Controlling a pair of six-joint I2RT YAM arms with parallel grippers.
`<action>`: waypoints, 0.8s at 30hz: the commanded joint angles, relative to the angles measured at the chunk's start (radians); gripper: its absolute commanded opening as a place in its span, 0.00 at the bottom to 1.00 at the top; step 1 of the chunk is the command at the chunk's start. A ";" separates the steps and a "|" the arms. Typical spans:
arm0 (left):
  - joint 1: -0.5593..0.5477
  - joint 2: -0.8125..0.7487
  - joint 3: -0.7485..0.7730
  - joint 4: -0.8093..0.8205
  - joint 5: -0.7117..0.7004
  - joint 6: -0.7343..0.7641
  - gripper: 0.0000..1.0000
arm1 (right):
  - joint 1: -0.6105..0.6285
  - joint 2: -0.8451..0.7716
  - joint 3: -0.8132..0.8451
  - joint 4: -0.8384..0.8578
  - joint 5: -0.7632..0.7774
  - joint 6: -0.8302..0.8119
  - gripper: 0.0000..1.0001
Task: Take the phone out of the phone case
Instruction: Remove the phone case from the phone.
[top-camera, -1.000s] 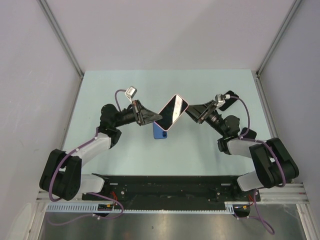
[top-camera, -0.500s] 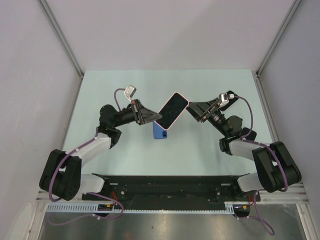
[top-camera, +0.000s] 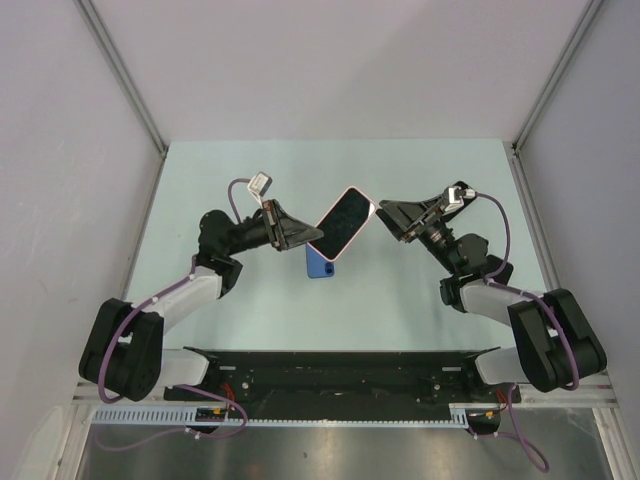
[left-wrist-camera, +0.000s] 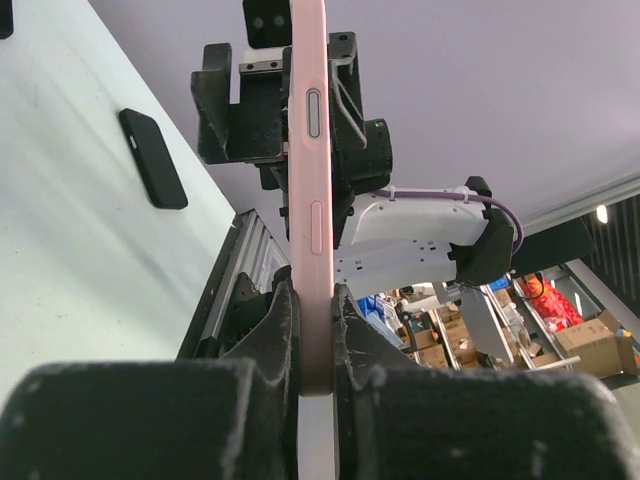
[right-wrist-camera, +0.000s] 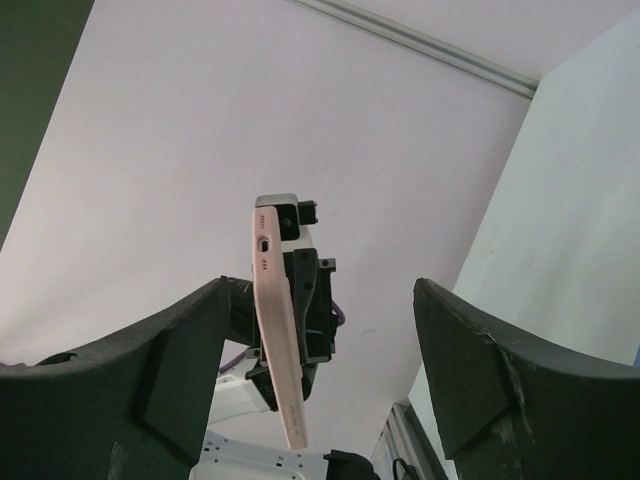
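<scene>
A phone with a pink edge and a black screen (top-camera: 345, 222) is held in the air above the middle of the table. My left gripper (top-camera: 318, 240) is shut on its lower end; in the left wrist view the pink edge (left-wrist-camera: 308, 150) runs up from between my fingers (left-wrist-camera: 315, 330). My right gripper (top-camera: 385, 215) is open, just right of the phone's upper end. In the right wrist view the phone (right-wrist-camera: 278, 330) shows end-on in the wide gap (right-wrist-camera: 320, 300), close to the left finger, not clamped.
A flat blue phone-shaped thing (top-camera: 320, 264) lies on the pale green table (top-camera: 250, 180) under the held phone; the dark one in the left wrist view (left-wrist-camera: 152, 158) is another, at the table's right side. Grey walls stand on three sides. A black rail (top-camera: 330, 365) runs along the near edge.
My right gripper has drawn back to the right from the phone's upper corner, and its jaws now stand apart. The left gripper and the phone have barely moved.
</scene>
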 joint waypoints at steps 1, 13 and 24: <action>0.007 -0.021 0.007 0.075 0.004 -0.019 0.00 | -0.002 -0.034 -0.001 0.285 0.025 -0.008 0.78; 0.007 -0.014 0.010 0.108 0.005 -0.042 0.00 | 0.107 0.072 0.090 0.291 -0.021 -0.025 0.67; 0.007 -0.014 0.031 -0.024 0.001 0.043 0.00 | 0.120 0.093 0.131 0.261 -0.024 -0.017 0.00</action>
